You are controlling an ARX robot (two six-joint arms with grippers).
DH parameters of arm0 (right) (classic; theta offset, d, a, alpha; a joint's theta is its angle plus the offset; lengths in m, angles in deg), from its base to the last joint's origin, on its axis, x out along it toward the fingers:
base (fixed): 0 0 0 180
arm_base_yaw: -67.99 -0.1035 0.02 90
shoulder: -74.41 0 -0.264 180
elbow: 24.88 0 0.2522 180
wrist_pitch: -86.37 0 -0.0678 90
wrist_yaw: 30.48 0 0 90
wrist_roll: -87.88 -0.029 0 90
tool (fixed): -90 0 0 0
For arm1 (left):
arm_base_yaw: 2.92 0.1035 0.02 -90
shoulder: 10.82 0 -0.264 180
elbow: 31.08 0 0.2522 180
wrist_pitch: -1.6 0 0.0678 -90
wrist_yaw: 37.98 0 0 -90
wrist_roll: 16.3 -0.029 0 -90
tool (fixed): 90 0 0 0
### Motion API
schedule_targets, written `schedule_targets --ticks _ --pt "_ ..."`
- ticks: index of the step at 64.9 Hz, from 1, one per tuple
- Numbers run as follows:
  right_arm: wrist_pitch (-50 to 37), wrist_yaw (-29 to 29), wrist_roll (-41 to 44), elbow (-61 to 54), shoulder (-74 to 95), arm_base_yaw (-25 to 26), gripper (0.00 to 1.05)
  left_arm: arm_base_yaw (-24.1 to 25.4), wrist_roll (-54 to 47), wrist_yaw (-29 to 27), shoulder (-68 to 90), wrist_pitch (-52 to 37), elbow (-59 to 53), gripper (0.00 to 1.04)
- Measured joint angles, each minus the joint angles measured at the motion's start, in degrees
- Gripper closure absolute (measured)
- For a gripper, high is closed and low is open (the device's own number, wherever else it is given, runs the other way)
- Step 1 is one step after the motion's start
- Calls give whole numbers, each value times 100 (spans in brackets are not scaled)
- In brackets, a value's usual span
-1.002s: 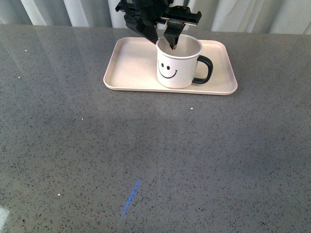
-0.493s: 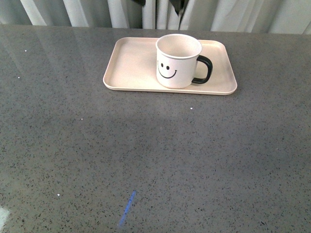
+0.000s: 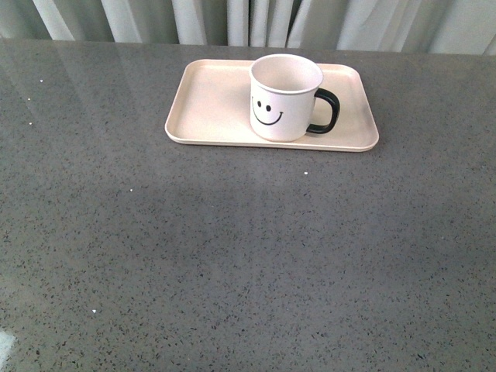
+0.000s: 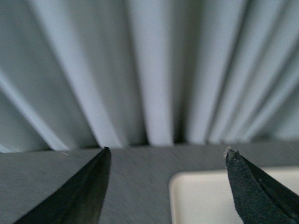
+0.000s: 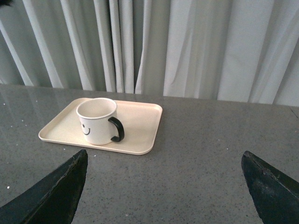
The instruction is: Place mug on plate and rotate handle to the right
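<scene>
- The mug [image 3: 285,97] stands upright in the upper middle of the front frame. It sits on the plate [image 3: 213,101], a little right of the plate's centre, with its smiley face toward you.
- Its handle [image 3: 328,111] sticks out to the frame's right, over the plate and inside the rim.
- You can judge both parts of the task as done: the mug is placed and the handle is turned right. Nothing shows as left to do, except perhaps parking the arms.
- The right wrist view agrees: the mug sits flat on the plate, close to the front rim.
- Your left gripper [image 4: 167,150] has its fingers spread and nothing between them. Only a corner of the plate shows at the lower right of that frame.
- Your right gripper [image 5: 164,153] is also spread wide and empty, well apart from the mug.
- Neither arm appears in the front view, only the grey table [image 3: 248,248] and the pale curtain [image 3: 232,19] along the top edge.
</scene>
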Motion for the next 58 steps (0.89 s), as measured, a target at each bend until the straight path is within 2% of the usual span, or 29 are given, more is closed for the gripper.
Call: schedule_targets --ticks 3,8,14,25,39,52,55,58 --pt "0 4 0 0 0 0 9 111 35 -173 -424 -1045 -857 43" --pt "0 2 0 0 0 0 9 304 57 -138 -973 -2133 -2015 57" --pt "0 0 0 0 0 0 9 483 72 50 -1429 -2680 -3136 75" --pt "0 2 0 0 0 0 9 723 92 310 -2105 -3075 -4444 104" --pt "0 2 0 0 0 0 9 1060 92 627 -3281 -3276 -5838 103" --pt "0 2 0 0 0 0 9 1207 92 787 -4024 -3176 -6435 103" --pt "0 2 0 0 0 0 9 1412 92 1115 -4251 -3084 -6585 103" --pt "0 2 0 0 0 0 9 1532 92 1154 -4439 -2994 -6697 103"
